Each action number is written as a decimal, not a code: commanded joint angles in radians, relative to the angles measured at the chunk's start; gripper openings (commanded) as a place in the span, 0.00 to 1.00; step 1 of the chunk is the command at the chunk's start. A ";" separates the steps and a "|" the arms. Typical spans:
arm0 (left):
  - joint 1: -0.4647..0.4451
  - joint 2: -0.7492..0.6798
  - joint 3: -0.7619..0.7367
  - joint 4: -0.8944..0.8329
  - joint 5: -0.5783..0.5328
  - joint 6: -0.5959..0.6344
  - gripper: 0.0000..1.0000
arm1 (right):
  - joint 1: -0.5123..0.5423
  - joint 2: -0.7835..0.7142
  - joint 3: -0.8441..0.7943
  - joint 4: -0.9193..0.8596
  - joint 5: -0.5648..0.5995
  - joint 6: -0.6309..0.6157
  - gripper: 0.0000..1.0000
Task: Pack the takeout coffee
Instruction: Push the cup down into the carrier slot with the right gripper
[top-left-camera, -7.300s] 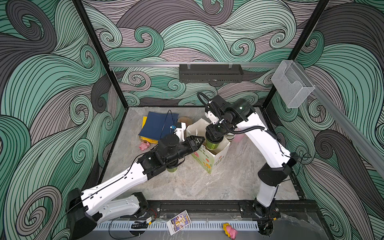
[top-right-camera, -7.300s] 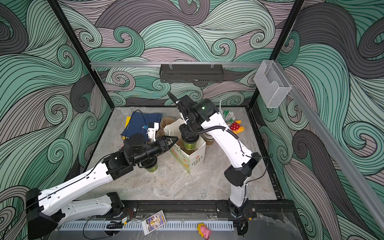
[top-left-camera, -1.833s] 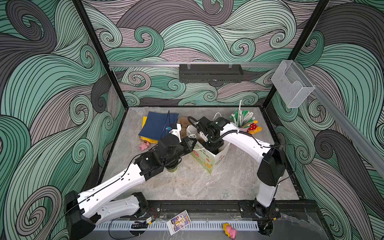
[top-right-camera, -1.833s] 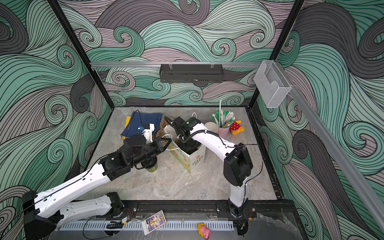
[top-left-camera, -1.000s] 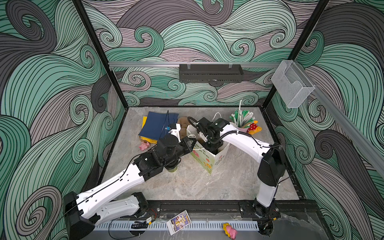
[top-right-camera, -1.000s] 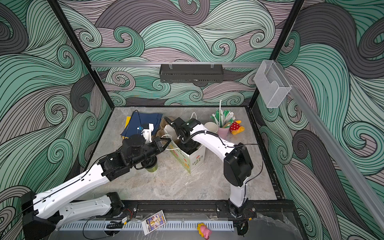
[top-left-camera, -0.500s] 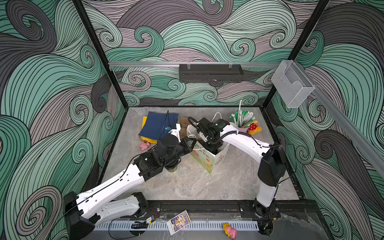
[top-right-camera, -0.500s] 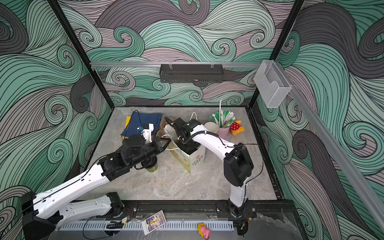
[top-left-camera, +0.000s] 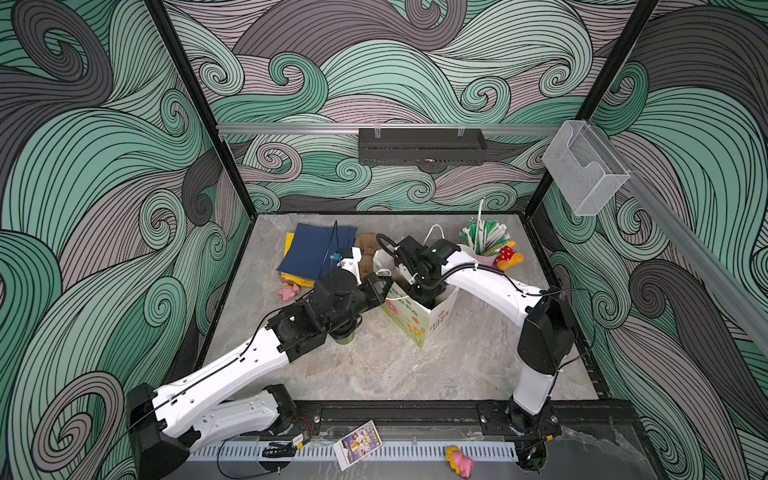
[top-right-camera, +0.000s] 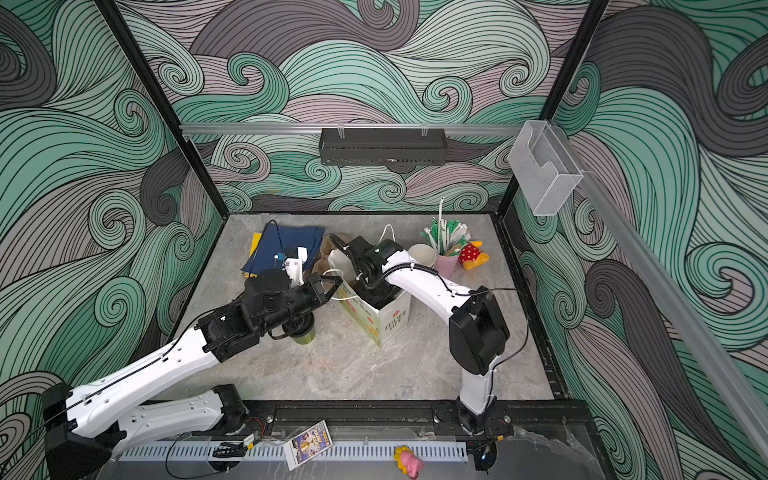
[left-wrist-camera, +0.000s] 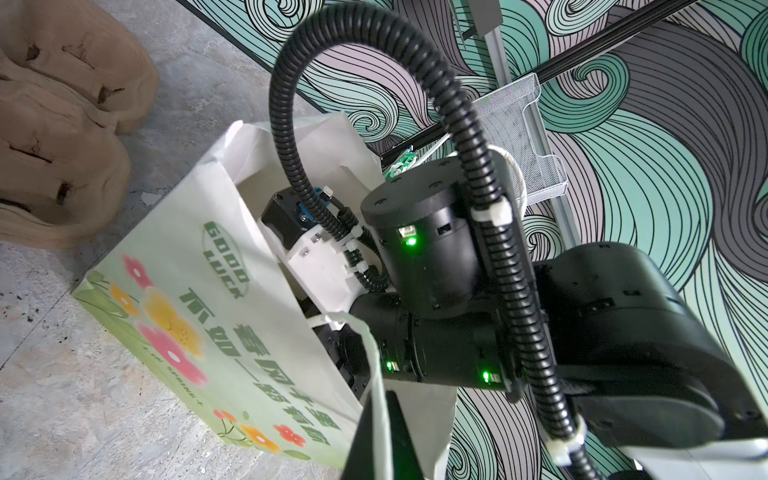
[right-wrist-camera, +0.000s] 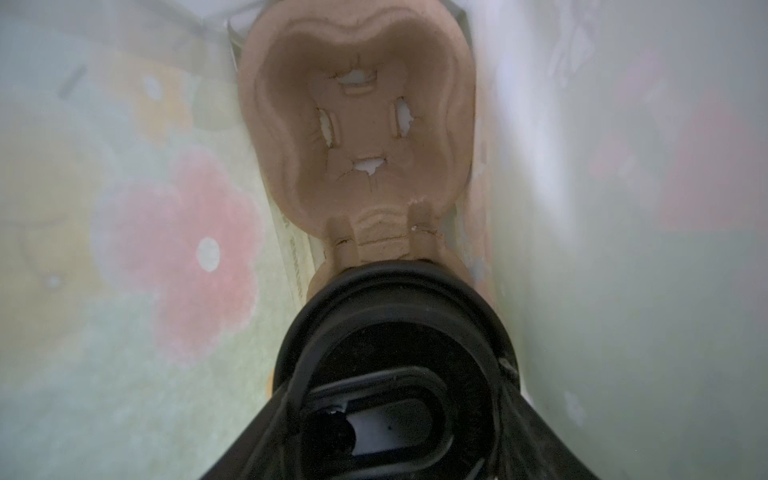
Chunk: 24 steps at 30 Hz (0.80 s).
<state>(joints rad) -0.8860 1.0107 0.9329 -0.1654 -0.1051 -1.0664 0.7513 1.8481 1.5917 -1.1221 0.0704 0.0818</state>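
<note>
The stone-look table (top-left-camera: 374, 365) carries a flowered paper bag (top-left-camera: 419, 326) that stands upright near its middle with the mouth open. The left arm reaches in from the near left. The left gripper (top-left-camera: 384, 286) is pressed together on the bag's white handle (left-wrist-camera: 376, 395) at the left rim. In the left wrist view that strap runs between its fingers (left-wrist-camera: 405, 453).

The right arm bends over from the right and goes down into the bag, so the right gripper (right-wrist-camera: 397, 380) is hidden in both top views. The right wrist view looks inside the bag. A brown carrier (right-wrist-camera: 353, 124) lies there with one socket bare. The lidded cup (right-wrist-camera: 374, 299) sits in the other socket, showing only its black lid (right-wrist-camera: 415, 332). The right gripper clasps this cup, with a finger against each side of the lid's rim.

More carriers (top-left-camera: 368, 245) are stacked on the table just far-left of the bag, beside some blue folders (top-left-camera: 316, 253). A second cup (top-right-camera: 303, 336) stands on the table under the left arm, to the near left of the bag and apart from it, and it is half hidden. An open cup (top-right-camera: 422, 254), cream inside, stands to the far right of the bag, just beside a pink cup of straws (top-right-camera: 446, 264).
</note>
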 joint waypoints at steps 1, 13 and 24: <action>0.002 -0.003 0.020 -0.014 -0.011 0.001 0.00 | -0.016 0.125 -0.102 -0.103 0.045 -0.014 0.66; 0.003 0.003 0.020 -0.016 -0.010 -0.003 0.00 | -0.016 0.119 -0.111 -0.130 0.060 -0.008 0.66; 0.003 0.002 0.023 -0.019 -0.008 0.001 0.00 | -0.017 0.138 -0.123 -0.132 0.066 -0.013 0.66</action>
<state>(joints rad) -0.8860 1.0115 0.9329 -0.1658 -0.1047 -1.0664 0.7513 1.8507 1.5883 -1.1198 0.0750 0.0841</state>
